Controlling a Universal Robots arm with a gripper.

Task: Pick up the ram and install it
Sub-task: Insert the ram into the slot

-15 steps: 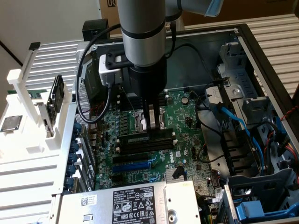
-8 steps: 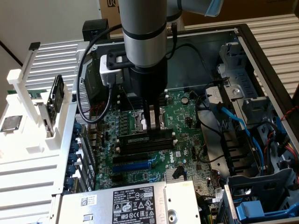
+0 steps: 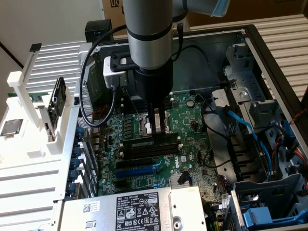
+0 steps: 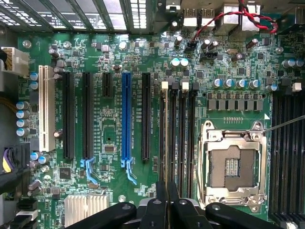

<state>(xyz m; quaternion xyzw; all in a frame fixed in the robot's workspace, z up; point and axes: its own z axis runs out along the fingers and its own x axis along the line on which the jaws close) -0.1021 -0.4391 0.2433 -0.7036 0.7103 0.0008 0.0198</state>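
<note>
In the exterior view my gripper [image 3: 155, 130] reaches straight down from the arm onto the bank of black memory slots [image 3: 154, 150] in the middle of the motherboard. The ram [image 3: 148, 143] stands on edge along the slot farthest from the CPU socket, with my fingers shut on its middle. In the wrist view the ram [image 4: 165, 143] appears as a thin edge-on strip between my black fingers [image 4: 157, 210], lined up with the memory slot closest to the expansion slots. Whether it is fully seated I cannot tell. The other memory slots [image 4: 183, 143] beside it are bare.
The open CPU socket [image 4: 233, 164] lies right beside the memory bank. A blue expansion slot [image 4: 126, 119] and black ones sit on the other side. The power supply [image 3: 130, 207] is at the case's near end; blue cables [image 3: 245, 125] and a drive cage [image 3: 269, 202] fill the exterior view's right.
</note>
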